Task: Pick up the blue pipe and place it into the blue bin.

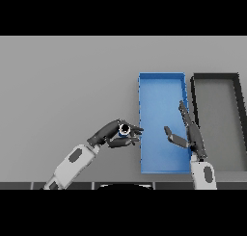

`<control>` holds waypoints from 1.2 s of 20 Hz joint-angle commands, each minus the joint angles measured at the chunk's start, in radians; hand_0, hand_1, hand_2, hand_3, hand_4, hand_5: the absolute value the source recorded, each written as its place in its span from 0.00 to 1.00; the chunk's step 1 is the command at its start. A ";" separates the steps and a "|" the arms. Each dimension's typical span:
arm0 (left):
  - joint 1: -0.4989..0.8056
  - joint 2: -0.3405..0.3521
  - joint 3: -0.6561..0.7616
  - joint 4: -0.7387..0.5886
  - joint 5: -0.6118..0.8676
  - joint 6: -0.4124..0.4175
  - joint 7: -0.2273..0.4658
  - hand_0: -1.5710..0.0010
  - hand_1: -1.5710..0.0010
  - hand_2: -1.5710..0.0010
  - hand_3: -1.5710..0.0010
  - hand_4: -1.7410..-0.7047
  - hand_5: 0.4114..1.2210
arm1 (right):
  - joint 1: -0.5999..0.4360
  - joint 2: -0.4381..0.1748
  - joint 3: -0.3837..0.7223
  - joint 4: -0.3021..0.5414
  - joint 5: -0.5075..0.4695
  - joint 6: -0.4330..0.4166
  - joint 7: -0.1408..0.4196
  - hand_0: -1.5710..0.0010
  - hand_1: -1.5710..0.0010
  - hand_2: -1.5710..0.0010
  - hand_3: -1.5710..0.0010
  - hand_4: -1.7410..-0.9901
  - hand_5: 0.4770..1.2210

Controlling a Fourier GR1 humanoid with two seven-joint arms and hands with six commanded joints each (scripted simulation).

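You see two arms of identical construction. Each forearm is a smooth white shell with rounded edges, and each shell carries a dark grey oval inset on its upper face. The left arm [72,163] shows a longer run of white casing with a second grey patch near the lower edge. The right arm [203,175] shows a single short white segment. At each wrist the white shell ends in a narrow dark grey collar. The left hand [112,134] and the right hand [192,134] are dark grey to black throughout, with slim segmented fingers and a separate thumb. You see no cables, screws or printed markings.
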 commanded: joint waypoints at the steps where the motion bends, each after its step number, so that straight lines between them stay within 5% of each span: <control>1: 0.003 0.002 -0.001 -0.017 0.005 -0.001 0.002 0.00 0.00 0.00 0.08 0.01 1.00 | -0.001 -0.012 -0.005 -0.017 -0.063 0.052 0.011 1.00 1.00 1.00 1.00 0.72 0.17; 6: -0.004 -0.005 -0.009 -0.005 -0.007 0.000 0.024 0.00 0.00 0.00 0.08 0.01 1.00 | -0.073 -0.141 0.018 -0.164 -0.264 0.238 0.156 1.00 1.00 1.00 1.00 0.65 0.07; 13: -0.008 -0.010 -0.007 -0.001 -0.016 0.008 0.034 0.00 0.00 0.00 0.09 0.01 1.00 | -0.239 -0.228 0.130 -0.295 -0.373 0.342 0.343 1.00 1.00 1.00 1.00 0.59 0.06; 24: -0.024 -0.023 0.006 0.039 0.005 -0.033 -0.010 0.00 0.00 0.00 0.05 0.01 1.00 | -0.521 -0.148 0.278 -0.194 -0.382 0.422 0.467 1.00 1.00 1.00 1.00 0.67 0.07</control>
